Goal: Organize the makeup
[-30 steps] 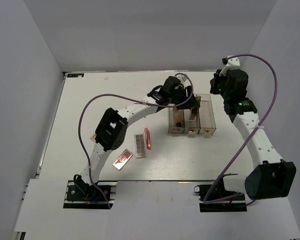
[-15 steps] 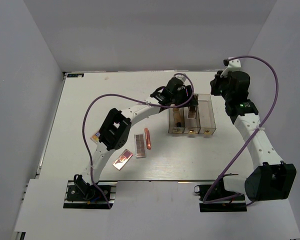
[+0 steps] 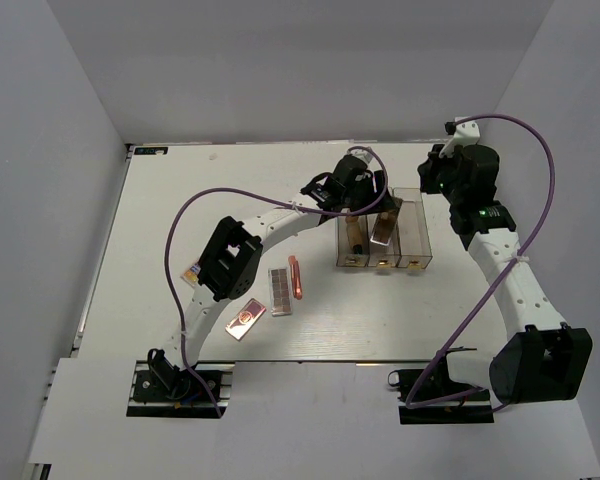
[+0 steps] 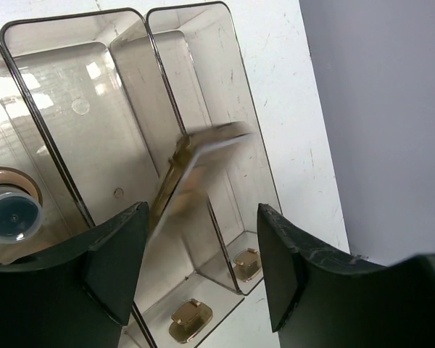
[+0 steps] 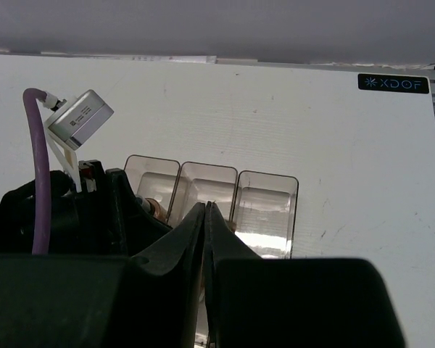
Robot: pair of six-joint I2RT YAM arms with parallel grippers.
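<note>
**Makeup: four pieces loose, two boxed**

You have a rose-gold compact (image 3: pixel 246 320), a striped palette (image 3: pixel 279 290) and a thin pink stick (image 3: pixel 295 277) lying flat toward the near edge of the table (image 3: pixel 180 200), and another small piece by the left arm. Farther right, a tan bottle (image 3: pixel 354 236) and a tilted palette (image 4: pixel 196 170) sit in the clear box (image 3: pixel 416 235).

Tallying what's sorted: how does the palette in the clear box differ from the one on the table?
The boxed palette leans tilted in the middle compartment of the clear box, under the open left gripper; the table palette lies flat beside the pink stick. The boxed palette shows a brownish side; the table palette shows a striped face. Both are thin rectangles.
</note>
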